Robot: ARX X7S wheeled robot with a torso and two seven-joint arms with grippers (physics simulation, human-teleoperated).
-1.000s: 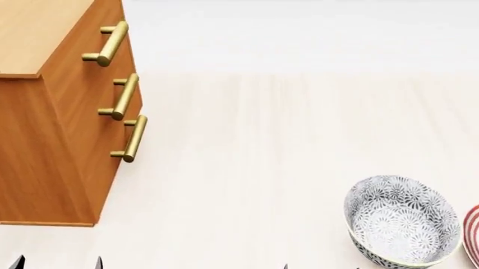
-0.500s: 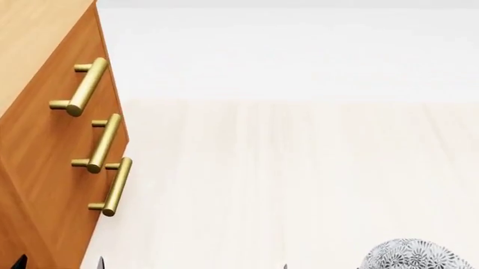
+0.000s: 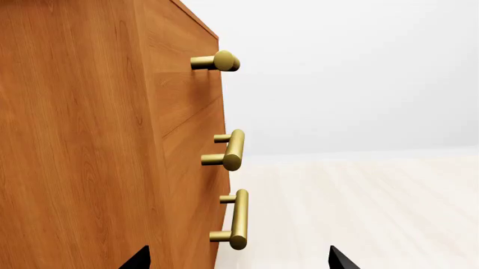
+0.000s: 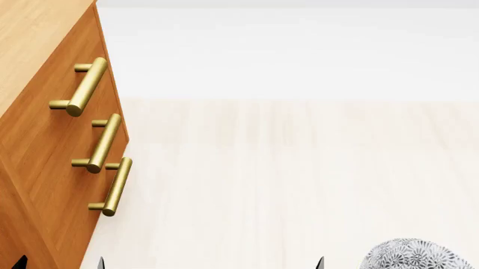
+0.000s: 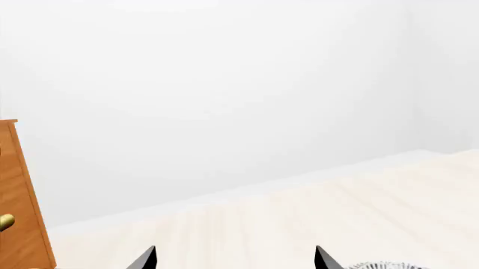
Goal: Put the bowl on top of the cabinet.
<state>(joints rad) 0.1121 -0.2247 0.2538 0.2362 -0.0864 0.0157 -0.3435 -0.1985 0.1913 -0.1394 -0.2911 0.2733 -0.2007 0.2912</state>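
Right wrist view shows the right gripper [image 5: 235, 259] only as two black fingertips set wide apart with nothing between them, aimed over pale floor toward a white wall. Just beyond and to the outside of one tip, a sliver of the bowl [image 5: 385, 265] peeks into the frame, so the bowl lies low and slightly off to the gripper's side, near but apart from the fingers.

In the head view the same bowl [image 4: 416, 255] sits on the floor [image 4: 284, 179] well to the right of the cabinet [image 4: 45, 145], with one right fingertip [image 4: 320, 262] showing just beside its rim. The left gripper [image 3: 238, 259] also stands wide and empty, its tips well short of the cabinet's drawer front and its brass handles [image 3: 238, 219].

Judging by this, the right arm is clearly the nearer one to the bowl. The bowl is round, so no grasp axis matters; the gripper would need to drop and shift toward the rim. The bowl is not yet held.
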